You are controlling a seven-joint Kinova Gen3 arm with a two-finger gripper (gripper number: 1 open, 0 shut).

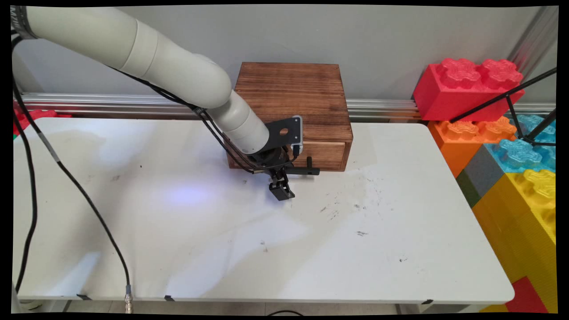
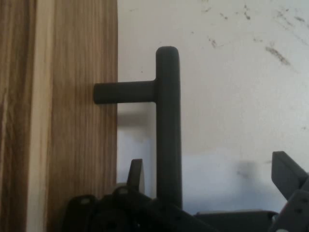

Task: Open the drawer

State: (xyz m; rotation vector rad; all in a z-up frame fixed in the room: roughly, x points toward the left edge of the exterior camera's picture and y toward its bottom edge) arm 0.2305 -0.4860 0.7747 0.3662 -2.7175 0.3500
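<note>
Main view: arm comes in from upper left, gripper (image 1: 281, 189) is down low at the front of the wooden drawer box (image 1: 291, 95), which sits at the far middle of the white table (image 1: 378, 249), against the wall. Box's drawer front (image 1: 326, 153) carries a black T-bar handle (image 1: 310, 170) sticking out toward the near side. Gripper sits just at the left end of that bar; contact can't be judged from here. Black cables (image 1: 71, 178) hang off the arm across the left of the table. Big toy bricks (image 1: 498, 129), red, orange, blue, yellow, are stacked at the right, beyond the table edge.

Hand view: wood face of the drawer front (image 2: 58, 116) fills the left. Handle (image 2: 168, 125) stem comes out of it, crossbar runs down toward the gripper (image 2: 207, 179). Fingers are spread: one finger (image 2: 135, 176) between wood and bar, the other (image 2: 287, 171) well off on the far side. Bar lies between them, not pinched. Scuffed table (image 2: 231, 72) behind.
</note>
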